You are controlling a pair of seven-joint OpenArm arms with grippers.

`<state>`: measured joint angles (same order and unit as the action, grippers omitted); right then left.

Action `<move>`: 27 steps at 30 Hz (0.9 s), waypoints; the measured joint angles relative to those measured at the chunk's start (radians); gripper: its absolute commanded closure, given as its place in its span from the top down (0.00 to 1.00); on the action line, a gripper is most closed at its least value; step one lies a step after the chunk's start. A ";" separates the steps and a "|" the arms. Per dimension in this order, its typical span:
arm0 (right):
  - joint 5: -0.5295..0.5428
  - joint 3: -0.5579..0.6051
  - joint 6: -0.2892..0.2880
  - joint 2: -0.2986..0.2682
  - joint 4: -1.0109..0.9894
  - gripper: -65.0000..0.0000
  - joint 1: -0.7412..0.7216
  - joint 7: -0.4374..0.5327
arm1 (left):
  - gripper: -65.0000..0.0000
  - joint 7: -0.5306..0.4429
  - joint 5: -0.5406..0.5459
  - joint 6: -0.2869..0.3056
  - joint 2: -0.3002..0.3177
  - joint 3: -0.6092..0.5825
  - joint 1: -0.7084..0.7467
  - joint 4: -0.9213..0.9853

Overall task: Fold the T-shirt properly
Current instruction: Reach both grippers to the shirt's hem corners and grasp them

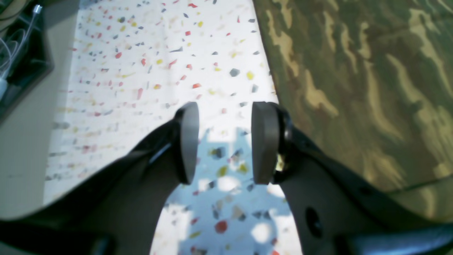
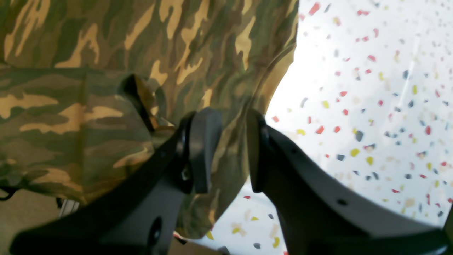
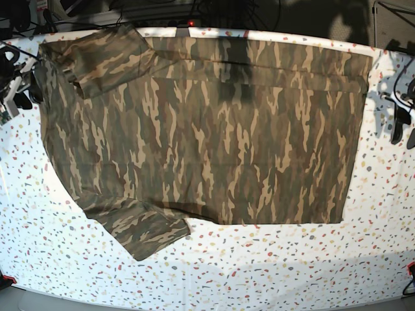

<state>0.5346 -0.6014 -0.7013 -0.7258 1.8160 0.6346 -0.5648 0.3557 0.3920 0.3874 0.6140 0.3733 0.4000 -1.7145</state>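
Observation:
The camouflage T-shirt (image 3: pixel 214 136) lies spread flat on the speckled table (image 3: pixel 259 272), one sleeve (image 3: pixel 104 55) at the back left and the other (image 3: pixel 139 230) at the front left. Its straight hem runs down the right side. The collar does not show. My left gripper (image 1: pixel 226 141) is open and empty over bare table, just off the shirt's edge (image 1: pixel 354 88); in the base view it is at the right edge (image 3: pixel 402 126). My right gripper (image 2: pixel 230 148) is open over the shirt's rim (image 2: pixel 141 53), with cloth showing between its pads; in the base view it is at the far left (image 3: pixel 16 97).
The table's edge and a dark box with white cables (image 1: pixel 17 53) lie left of my left gripper. Cables run along the table's back edge (image 3: pixel 162 13). Open speckled table surface (image 2: pixel 371 106) lies right of my right gripper.

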 measured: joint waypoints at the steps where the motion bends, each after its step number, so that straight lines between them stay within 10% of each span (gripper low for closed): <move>1: 0.003 0.021 0.000 0.000 -0.005 0.27 -0.023 -0.006 | 0.36 -0.017 0.018 0.011 -0.002 0.000 -0.024 0.037; 12: -0.023 0.360 0.089 0.058 -0.292 0.27 -0.478 -0.078 | 0.36 -0.008 0.103 0.084 -0.007 -0.161 -0.379 0.411; 27: 0.011 0.460 0.093 0.163 -0.693 0.27 -1.035 -0.291 | 0.36 -0.123 -0.021 0.087 -0.134 -0.392 -1.038 1.212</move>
<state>0.5457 -0.1417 -0.6086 -0.5625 1.1229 -0.4007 -0.8555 0.2325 0.3714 0.4747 0.4805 -0.0189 -0.6380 -0.5030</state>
